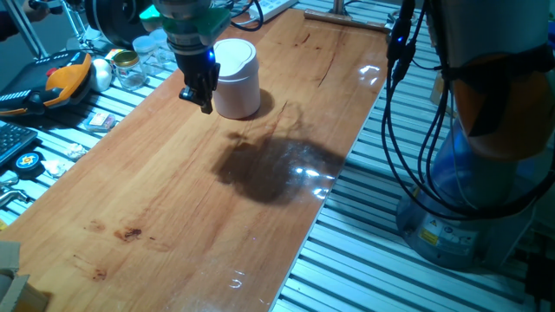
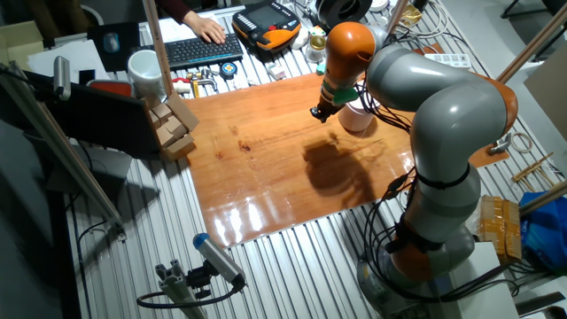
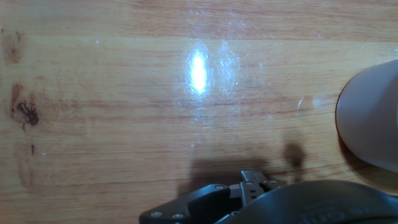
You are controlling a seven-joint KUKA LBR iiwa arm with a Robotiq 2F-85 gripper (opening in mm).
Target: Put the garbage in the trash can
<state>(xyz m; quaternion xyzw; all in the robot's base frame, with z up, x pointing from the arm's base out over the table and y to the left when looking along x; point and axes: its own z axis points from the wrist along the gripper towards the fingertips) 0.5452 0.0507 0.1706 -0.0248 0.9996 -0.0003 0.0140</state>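
Observation:
The trash can (image 1: pixel 236 80) is a small white bin with a domed lid, standing at the far end of the wooden table (image 1: pixel 173 199). It also shows in the other fixed view (image 2: pixel 357 118), and its rounded edge fills the right side of the hand view (image 3: pixel 372 118). My gripper (image 1: pixel 198 100) hangs just left of the bin and well above the wood, its dark fingers pointing down (image 2: pixel 321 112). The fingertips are too dark and small to read, and the hand view shows just parts of them at its bottom edge. The garbage is out of view in every frame.
Glass jars (image 1: pixel 130 68), an orange and black device (image 1: pixel 65 76) and a tape measure (image 1: pixel 28 161) lie left of the board. Wooden blocks (image 2: pixel 173 128), a mug (image 2: pixel 146 69) and a keyboard (image 2: pixel 199 50) sit beyond it. The arm's base and cables (image 1: pixel 451 173) stand to the right.

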